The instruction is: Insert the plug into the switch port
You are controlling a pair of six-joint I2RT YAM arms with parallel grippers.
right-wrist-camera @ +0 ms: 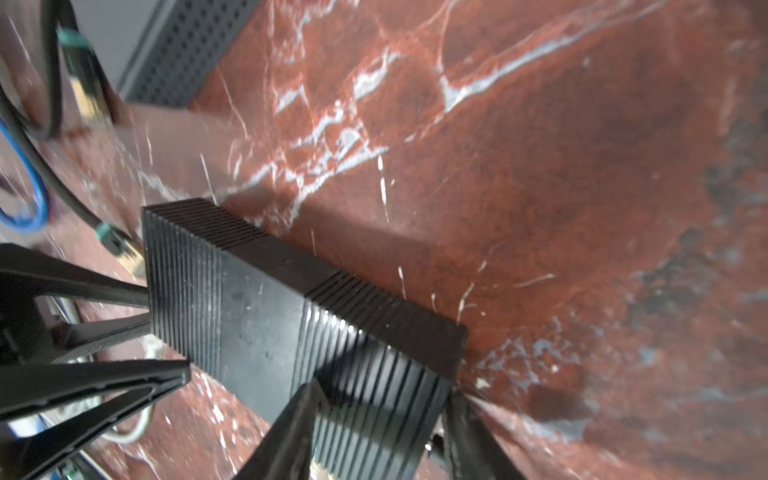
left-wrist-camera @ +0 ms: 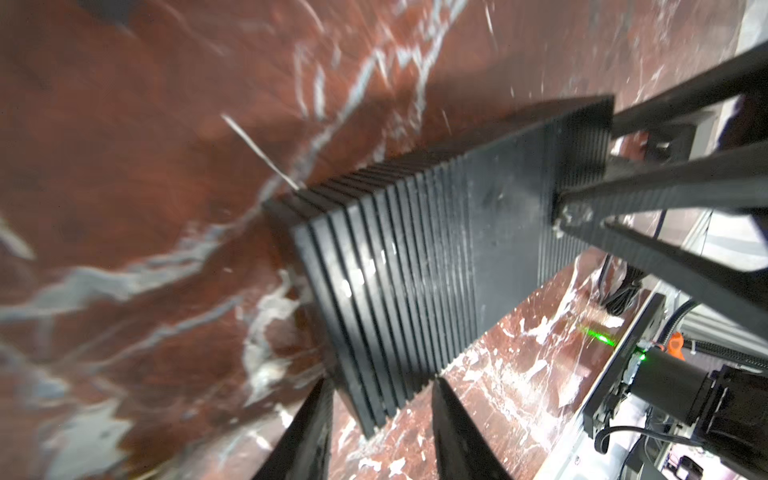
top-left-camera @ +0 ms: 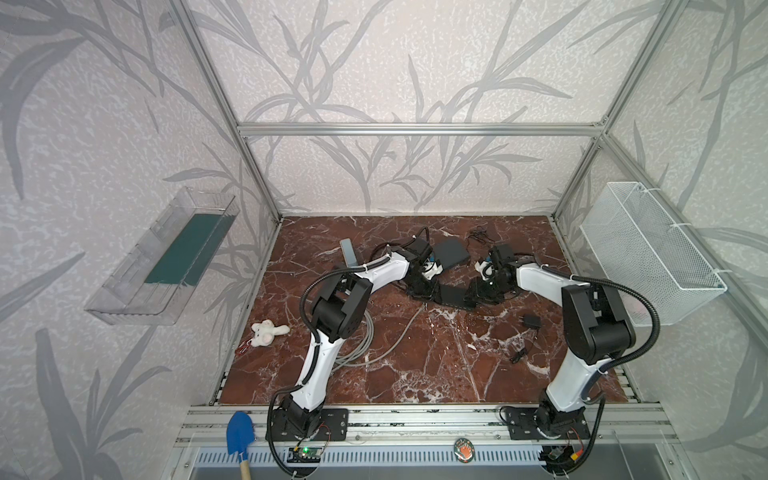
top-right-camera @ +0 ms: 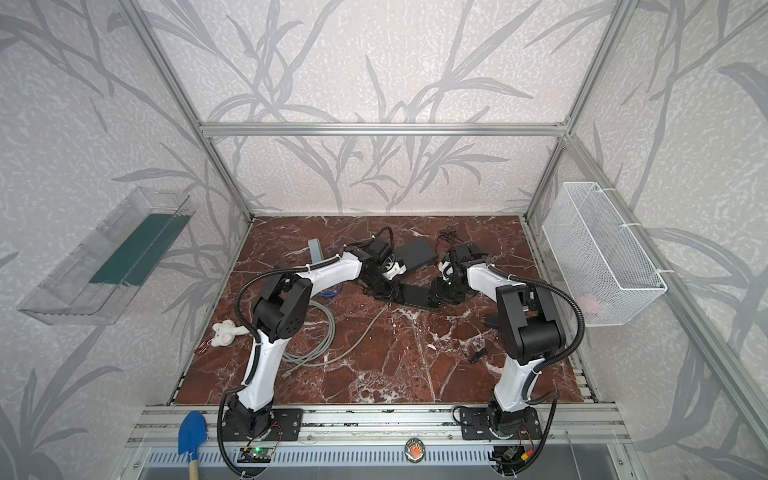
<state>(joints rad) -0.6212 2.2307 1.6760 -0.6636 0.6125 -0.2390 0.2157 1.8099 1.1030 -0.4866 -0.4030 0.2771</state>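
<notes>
Leaf-patterned wallpaper (top-left-camera: 374, 62) lines the walls behind a metal frame (top-left-camera: 415, 129). A red marble floor (top-left-camera: 415, 365) lies below, evenly lit.

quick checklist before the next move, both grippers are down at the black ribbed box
1. left gripper straddles one end of the black ribbed box: ok
2. right gripper straddles the opposite end: ok
3. Both pairs of jaws firmly clamped on the box: cannot tell; the fingers sit at its edges, but contact is unclear.
4. plug held by a gripper: not ok; it lies loose beside the box's end.
5. port in sight for lining up: cannot tell; no view shows it.
</notes>
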